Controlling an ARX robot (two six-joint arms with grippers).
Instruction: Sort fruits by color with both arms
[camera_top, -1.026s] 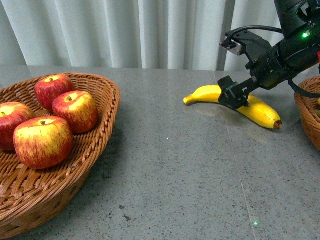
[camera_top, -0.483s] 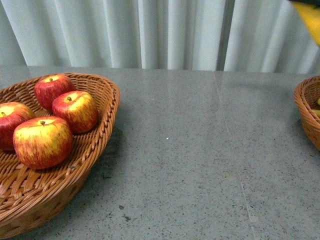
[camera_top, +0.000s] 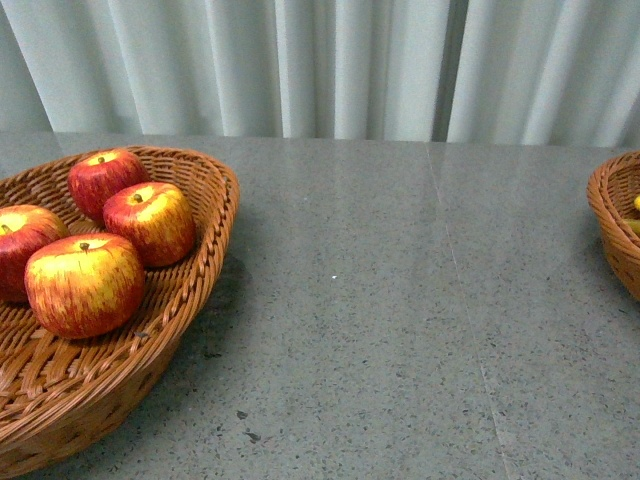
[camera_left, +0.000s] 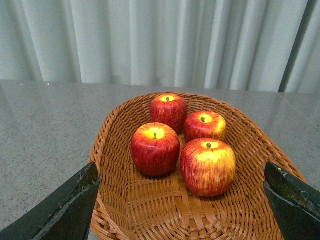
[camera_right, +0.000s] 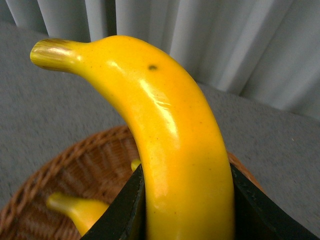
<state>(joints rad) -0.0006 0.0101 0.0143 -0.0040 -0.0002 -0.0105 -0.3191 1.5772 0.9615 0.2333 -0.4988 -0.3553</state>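
Grey speckled stone tabletop (camera_top: 400, 320) before pale pleated curtains (camera_top: 330, 65). 4 glossy red-yellow apples (camera_left: 207, 165) in woven wicker basket (camera_top: 205, 250) at 9 o'clock. Left gripper (camera_left: 182, 207) spread wide short of them. Right gripper (camera_right: 185, 212) clamped on long curved yellow banana (camera_right: 175, 135) above second wicker basket (camera_right: 75, 170) at 3 o'clock.

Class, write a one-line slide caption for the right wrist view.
Right gripper holds a banana above a basket that already contains another banana.
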